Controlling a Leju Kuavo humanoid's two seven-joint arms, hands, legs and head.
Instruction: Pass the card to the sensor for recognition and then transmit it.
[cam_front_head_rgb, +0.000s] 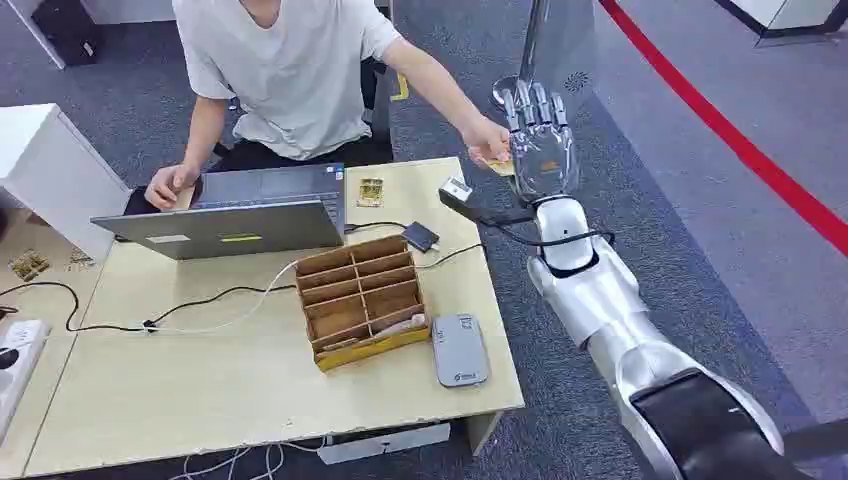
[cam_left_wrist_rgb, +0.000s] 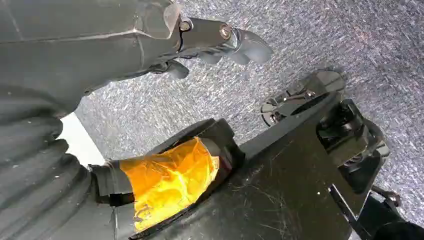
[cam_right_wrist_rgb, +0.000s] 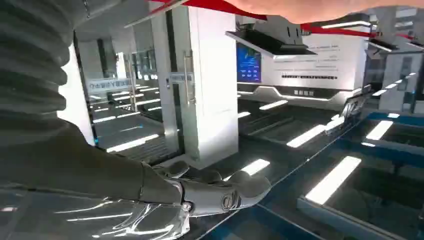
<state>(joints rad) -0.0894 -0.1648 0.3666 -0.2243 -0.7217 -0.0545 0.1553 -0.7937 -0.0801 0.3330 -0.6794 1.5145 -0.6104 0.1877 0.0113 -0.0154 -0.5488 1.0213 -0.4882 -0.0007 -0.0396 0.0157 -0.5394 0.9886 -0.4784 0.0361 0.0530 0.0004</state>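
Beyond counter's far right corner, right robot hand (cam_front_head_rgb: 541, 142) raised, fingers spread, released; person's hand (cam_front_head_rgb: 487, 140) takes card (cam_front_head_rgb: 500, 166), completing handover. Left robot hand (cam_left_wrist_rgb: 210, 42) hangs empty, fingers curled.

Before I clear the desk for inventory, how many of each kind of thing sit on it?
Laptop: 1
Wooden divider box: 1
Grey card reader: 1
Small black device: 1
Small packet: 1
Total: 5
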